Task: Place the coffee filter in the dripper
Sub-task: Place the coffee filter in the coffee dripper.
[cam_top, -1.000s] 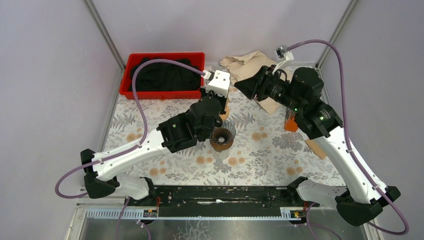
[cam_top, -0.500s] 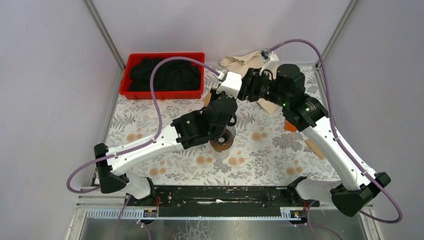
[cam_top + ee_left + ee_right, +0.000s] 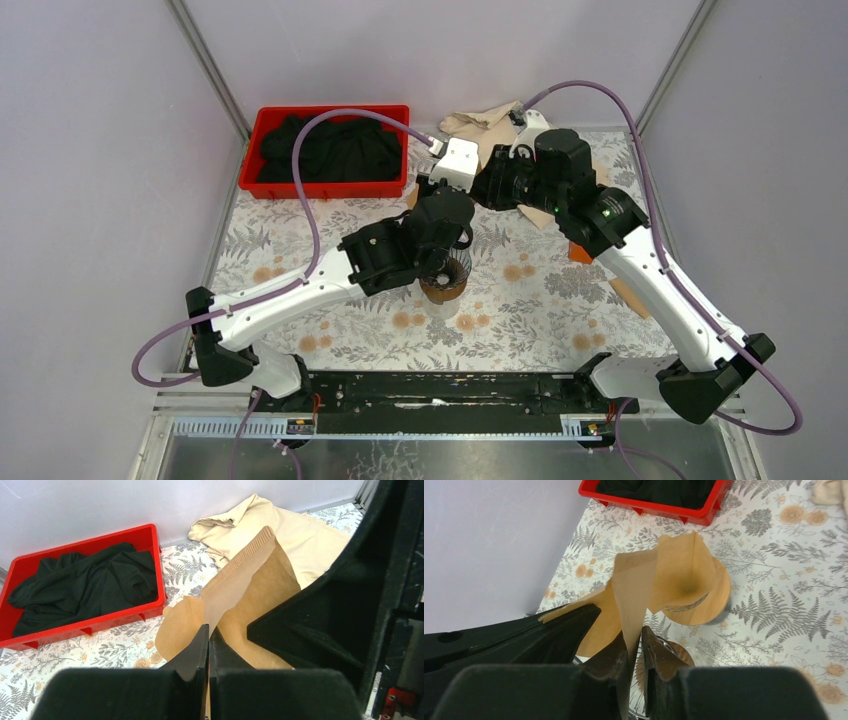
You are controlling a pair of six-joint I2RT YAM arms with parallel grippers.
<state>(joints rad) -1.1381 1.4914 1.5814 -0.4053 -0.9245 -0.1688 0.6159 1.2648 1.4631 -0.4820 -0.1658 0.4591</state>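
Top, change: the right arm [image 3: 665,295] has come down a little. Its wrist now sits just beside that of the left arm [image 3: 290,295], and both are above the dripper [image 3: 445,278].
Top, meaning: this looks like a two-handed hold on the filter [image 3: 260,585], probably to spread it before it goes down. It is not yet in the dripper.
Left wrist, jaws: the left jaws are clenched, pinching the filter's lower edge. The paper stands up and away from them, ribbed seam on top.
Left wrist, behind: a red tray [image 3: 156,555] with dark cloth in it, and a beige cloth [image 3: 300,535] near it.
Right wrist, change: the right jaws have narrowed over the last second.
Right wrist, jaws: nearly together, grasping a flap of the filter between them.
Right wrist, filter: aloft, held by both arms, with the dripper low in the view beside the jaws.
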